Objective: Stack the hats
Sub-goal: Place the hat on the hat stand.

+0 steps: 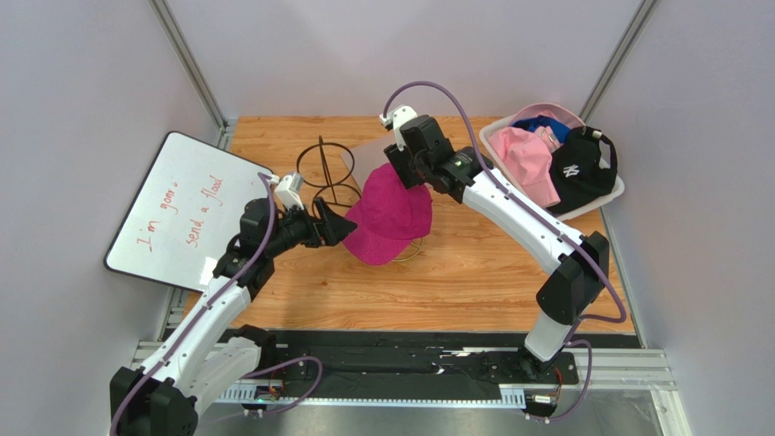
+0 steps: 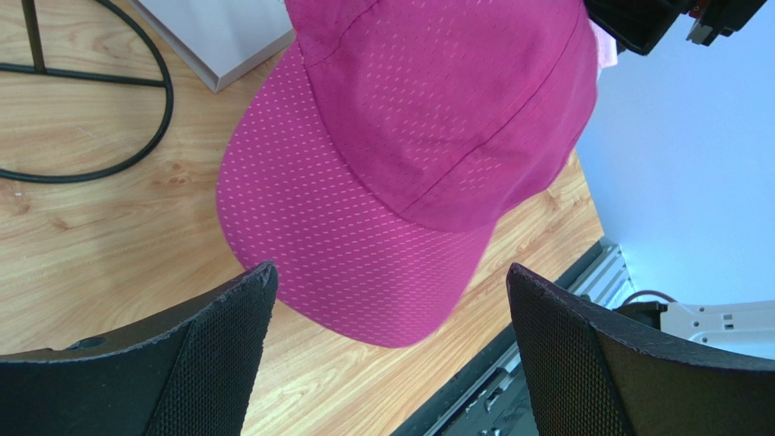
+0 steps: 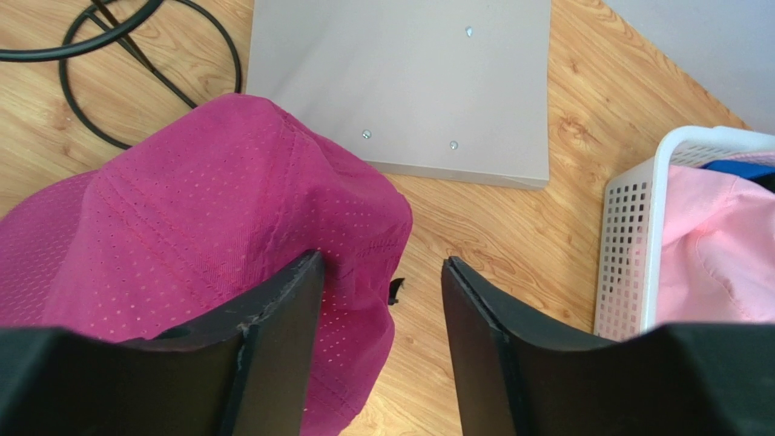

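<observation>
A magenta baseball cap [image 1: 391, 218] sits in the middle of the wooden table, raised, with thin gold wire showing under its front edge. My left gripper [image 1: 344, 225] is open at the cap's left side; in the left wrist view [image 2: 391, 272] the brim [image 2: 364, 263] lies ahead between the jaws, untouched. My right gripper [image 1: 414, 177] is open over the cap's rear; in the right wrist view [image 3: 382, 260] one finger [image 3: 273, 336] lies over the cap's edge [image 3: 218, 218]. A pink hat [image 1: 528, 159], a blue hat [image 1: 546, 123] and a black cap [image 1: 578, 168] are in the basket.
The white mesh basket [image 1: 611, 191] stands at the back right, its wall also in the right wrist view [image 3: 628, 218]. A black wire frame [image 1: 327, 168] and a grey board [image 1: 368, 154] are behind the cap. A whiteboard [image 1: 186, 209] leans at the left.
</observation>
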Robot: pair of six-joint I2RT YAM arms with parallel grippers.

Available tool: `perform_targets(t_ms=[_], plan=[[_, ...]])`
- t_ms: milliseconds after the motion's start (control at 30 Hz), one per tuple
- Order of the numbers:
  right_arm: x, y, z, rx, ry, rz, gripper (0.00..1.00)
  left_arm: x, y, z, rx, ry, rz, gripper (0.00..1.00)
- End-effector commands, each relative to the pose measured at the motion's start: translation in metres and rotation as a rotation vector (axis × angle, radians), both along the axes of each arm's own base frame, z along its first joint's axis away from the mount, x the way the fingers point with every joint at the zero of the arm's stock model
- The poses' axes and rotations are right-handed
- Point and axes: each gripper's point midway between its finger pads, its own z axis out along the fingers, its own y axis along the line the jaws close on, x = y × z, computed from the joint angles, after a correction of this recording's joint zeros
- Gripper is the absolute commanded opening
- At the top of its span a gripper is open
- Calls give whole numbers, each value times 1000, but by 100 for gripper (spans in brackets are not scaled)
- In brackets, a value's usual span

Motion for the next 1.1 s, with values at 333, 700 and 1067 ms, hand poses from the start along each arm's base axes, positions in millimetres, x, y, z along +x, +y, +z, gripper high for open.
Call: perform_targets(t_ms=[333, 700, 1067], plan=[[-4, -21, 49, 129, -64, -37, 58, 6, -1, 36, -5, -108, -5, 100], [-9, -51, 72, 232, -70, -66, 58, 8, -2, 36, 0, -112, -10, 100], [5, -187, 80, 321, -98, -407, 57, 8, -3, 25, -1, -100, -19, 100]])
